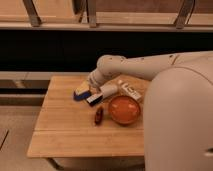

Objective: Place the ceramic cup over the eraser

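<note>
Cup (109, 90) tilted | in hand (98, 93) (over table (65, 125)) | eraser (93, 99) below

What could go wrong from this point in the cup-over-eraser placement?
1. The gripper sits over the table in a crowded patch: the ceramic cup, the eraser and a blue object lie close together, so a small drift could knock the eraser or the blue object.
2. The orange bowl and a reddish-brown object lie just in front; a sweep toward them might shove either.
</note>
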{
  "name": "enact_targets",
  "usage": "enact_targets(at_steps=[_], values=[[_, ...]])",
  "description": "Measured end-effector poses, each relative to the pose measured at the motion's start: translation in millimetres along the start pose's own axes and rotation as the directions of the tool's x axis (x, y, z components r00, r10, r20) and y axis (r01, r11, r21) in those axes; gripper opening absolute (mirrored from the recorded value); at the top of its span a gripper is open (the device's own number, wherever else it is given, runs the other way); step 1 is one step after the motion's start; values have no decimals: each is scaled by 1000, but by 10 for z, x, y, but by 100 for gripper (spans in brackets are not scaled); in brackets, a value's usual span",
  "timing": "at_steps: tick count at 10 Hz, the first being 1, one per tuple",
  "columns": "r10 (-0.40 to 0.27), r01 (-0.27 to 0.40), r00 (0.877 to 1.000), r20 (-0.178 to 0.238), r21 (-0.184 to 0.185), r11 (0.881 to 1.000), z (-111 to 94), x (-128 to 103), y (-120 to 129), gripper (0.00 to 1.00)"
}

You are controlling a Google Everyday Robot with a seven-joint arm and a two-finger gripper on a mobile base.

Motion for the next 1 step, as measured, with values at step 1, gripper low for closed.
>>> enact_targets(at_steps=[1], values=[[0,0,1000,0,-1,1000,3,-2,4,80]])
